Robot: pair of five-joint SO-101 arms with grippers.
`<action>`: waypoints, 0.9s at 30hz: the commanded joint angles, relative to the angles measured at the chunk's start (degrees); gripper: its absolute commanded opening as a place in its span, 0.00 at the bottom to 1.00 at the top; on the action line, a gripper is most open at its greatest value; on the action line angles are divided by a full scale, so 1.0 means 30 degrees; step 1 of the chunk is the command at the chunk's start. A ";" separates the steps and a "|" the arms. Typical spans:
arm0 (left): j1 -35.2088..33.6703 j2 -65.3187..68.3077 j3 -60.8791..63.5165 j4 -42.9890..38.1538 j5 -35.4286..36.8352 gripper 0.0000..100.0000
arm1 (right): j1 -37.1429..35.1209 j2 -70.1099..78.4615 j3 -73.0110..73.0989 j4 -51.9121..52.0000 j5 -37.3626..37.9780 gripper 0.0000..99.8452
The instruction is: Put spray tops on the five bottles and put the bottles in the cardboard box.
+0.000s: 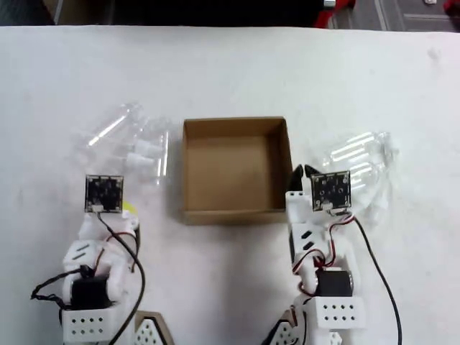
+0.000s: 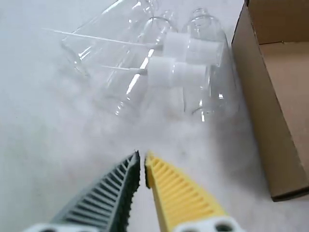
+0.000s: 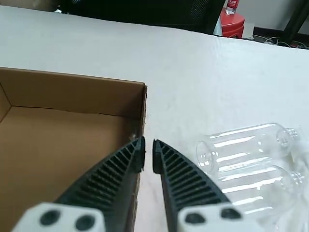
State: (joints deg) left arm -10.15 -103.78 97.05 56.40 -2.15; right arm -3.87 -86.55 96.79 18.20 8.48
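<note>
An open cardboard box (image 1: pixel 233 169) sits mid-table with nothing inside it. Left of it lie clear bottles (image 1: pixel 122 126) and white spray tops (image 1: pixel 147 152) with thin dip tubes. In the left wrist view the bottles (image 2: pixel 210 82) and spray tops (image 2: pixel 179 60) lie ahead of my left gripper (image 2: pixel 143 161), which is shut and empty, grey and yellow fingers together. Right of the box lie more clear bottles (image 1: pixel 357 162). My right gripper (image 3: pixel 148 149) hangs shut over the box's right wall (image 3: pixel 140 104), with the bottles (image 3: pixel 246 142) beside it.
The white table (image 1: pixel 237 72) is bare behind the box and between the two arm bases. Its far edge runs along the top, with dark room objects beyond. Cables hang from both arms near the front edge.
</note>
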 commanded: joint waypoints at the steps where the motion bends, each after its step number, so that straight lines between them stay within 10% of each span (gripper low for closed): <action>1: 0.0015 -0.0220 -0.0059 -0.1641 0.0147 0.02 | 0.0132 -0.0044 0.0117 -0.0015 0.0264 0.02; 13: -0.0132 -0.0220 -0.1201 -0.3810 -0.0352 0.02 | 0.0132 -0.0044 0.0117 -0.0073 0.0264 0.02; 27: -0.0132 -0.0220 -0.6242 0.2462 -0.8205 0.02 | 0.0132 -0.0044 0.0117 -0.0044 0.0264 0.02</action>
State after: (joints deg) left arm -10.15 -103.78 81.49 60.18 -19.21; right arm -3.87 -86.55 96.79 18.20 8.48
